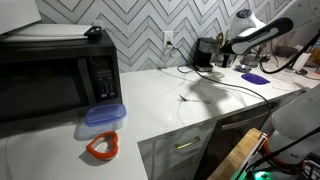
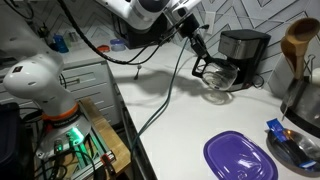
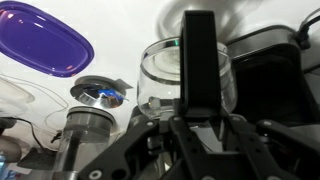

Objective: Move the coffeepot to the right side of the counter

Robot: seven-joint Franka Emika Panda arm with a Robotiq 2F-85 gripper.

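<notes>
The coffeepot (image 2: 243, 47) is a small dark boxy machine at the back of the white counter (image 2: 175, 115), against the tiled wall. It also shows in an exterior view (image 1: 205, 52) and in the wrist view (image 3: 272, 62). Its glass carafe (image 2: 219, 84) is held up in my gripper, tilted, just in front of it. In the wrist view the carafe (image 3: 160, 75) fills the centre, with its black handle (image 3: 198, 55) running down between my fingers. My gripper (image 3: 197, 108) is shut on that handle; it also shows in both exterior views (image 2: 203, 62) (image 1: 224, 50).
A large black microwave (image 1: 55, 75) stands at one end of the counter (image 1: 170, 95), with a blue lidded container (image 1: 103, 117) and an orange ring (image 1: 102, 147) before it. A purple lid (image 2: 240, 158), a shallow metal dish (image 2: 303, 100) and a utensil holder (image 2: 298, 45) are near the coffeepot.
</notes>
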